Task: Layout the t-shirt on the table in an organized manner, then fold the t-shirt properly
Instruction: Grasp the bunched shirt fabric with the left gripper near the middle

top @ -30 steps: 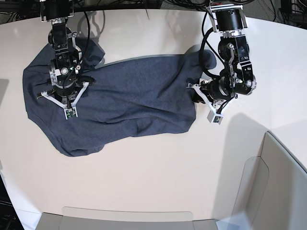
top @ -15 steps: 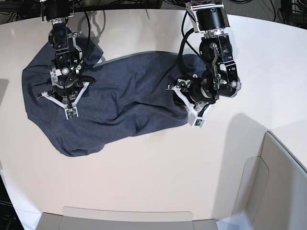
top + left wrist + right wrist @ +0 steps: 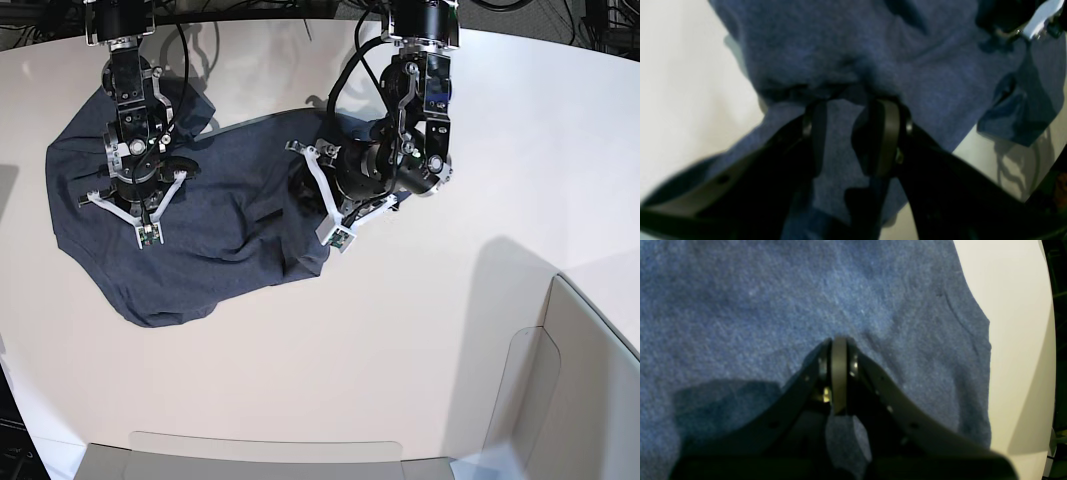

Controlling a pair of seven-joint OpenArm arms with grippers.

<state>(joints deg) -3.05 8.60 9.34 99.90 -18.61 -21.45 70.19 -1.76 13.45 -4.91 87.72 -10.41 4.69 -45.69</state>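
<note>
The dark navy t-shirt [image 3: 220,215] lies bunched and wrinkled on the left part of the pale table [image 3: 400,350], and no lettering shows. My left gripper [image 3: 302,188] reaches over the shirt's right edge, which is folded back to the left. In the left wrist view its fingers [image 3: 887,133] stand apart with the t-shirt [image 3: 840,50] seen between them. My right gripper [image 3: 145,178] stands over the shirt's left part. It is shut [image 3: 839,343], its tips raised above the table.
Grey translucent panels stand at the lower right [image 3: 580,380] and along the front edge [image 3: 270,455]. Black cables hang behind both arms at the table's back edge. Bare table [image 3: 1017,323] lies beside the shirt's edge.
My left arm has swung far left across the table, dragging the shirt's right edge with it, so the shirt is now shorter and more bunched. The right arm has not moved.
</note>
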